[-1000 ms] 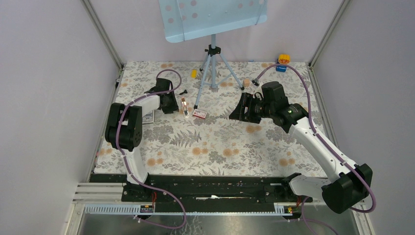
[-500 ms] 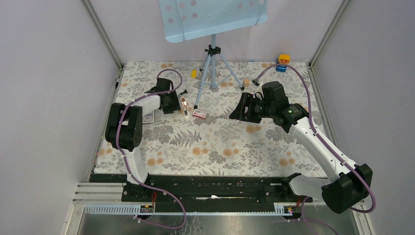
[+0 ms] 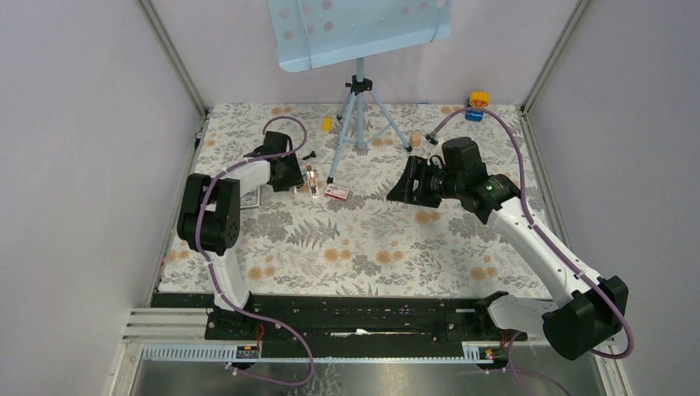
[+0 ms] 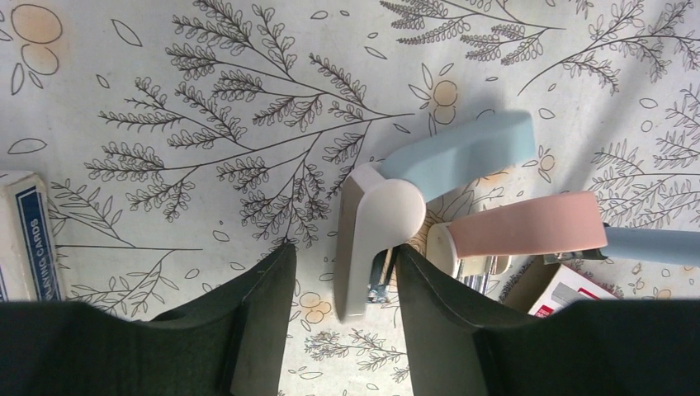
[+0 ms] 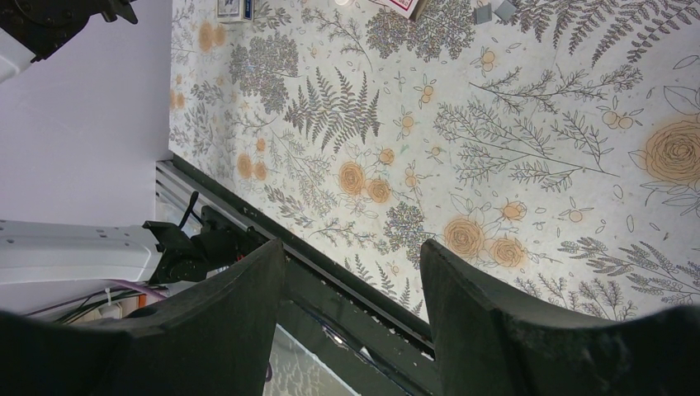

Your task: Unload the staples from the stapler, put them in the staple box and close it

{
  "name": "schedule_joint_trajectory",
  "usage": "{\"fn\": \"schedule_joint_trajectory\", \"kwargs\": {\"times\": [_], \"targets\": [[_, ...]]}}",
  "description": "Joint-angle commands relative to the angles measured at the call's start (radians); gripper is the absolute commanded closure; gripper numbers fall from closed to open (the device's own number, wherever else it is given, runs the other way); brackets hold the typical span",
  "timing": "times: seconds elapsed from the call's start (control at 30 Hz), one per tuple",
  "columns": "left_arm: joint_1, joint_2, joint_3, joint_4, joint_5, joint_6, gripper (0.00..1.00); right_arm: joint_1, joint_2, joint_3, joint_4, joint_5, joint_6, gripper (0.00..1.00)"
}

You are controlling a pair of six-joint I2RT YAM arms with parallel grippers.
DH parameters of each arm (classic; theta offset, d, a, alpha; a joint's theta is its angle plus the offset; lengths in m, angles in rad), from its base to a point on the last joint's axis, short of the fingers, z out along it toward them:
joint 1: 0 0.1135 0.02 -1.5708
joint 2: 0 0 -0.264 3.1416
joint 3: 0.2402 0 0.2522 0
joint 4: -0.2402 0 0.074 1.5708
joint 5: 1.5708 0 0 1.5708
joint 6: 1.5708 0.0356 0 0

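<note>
**Q.** Where is the stapler, and how far along is the unloading?

**A.** The white-and-light-blue plastic stapler [image 4: 376,239] lies on the floral-printed surface [image 4: 165,82], in its left half toward the far side. The light-blue arm is splayed away from the white part, and bright metal shows between them. I judge the stapler to be opened. I see no staple strip lifted clear of it, so removing the staples is not yet done.

**Q.** And your end effectors?

**A.** My left end effector [image 4: 344,252] is spread wide and low, with one finger on each side of the white end. It grips nothing, and I cannot tell whether either finger touches the stapler. My right end effector [image 5: 351,247] is also wide and empty, and hangs well apart to the right. A pale blue tripod leg [image 4: 462,153] and a red-and-white cardboard box [image 4: 569,295] lie just beside the stapler.
</note>
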Motion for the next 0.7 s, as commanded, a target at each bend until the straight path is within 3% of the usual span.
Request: {"fn": "schedule_joint_trajectory", "kwargs": {"times": [0.0,0.43,0.67], "targets": [[0.009,0.019,-0.001,-0.094,-0.05,0.015,0.49,-0.009,-0.008,-0.004,0.0,-0.002,-0.022,0.32],[0.01,-0.03,-0.051,0.002,0.078,-0.001,0.7,-0.012,-0.009,-0.011,0.003,-0.009,-0.021,0.32],[0.065,-0.087,-0.25,0.303,0.375,-0.154,0.73,-0.012,-0.015,-0.018,0.003,-0.009,-0.021,0.32]]}}
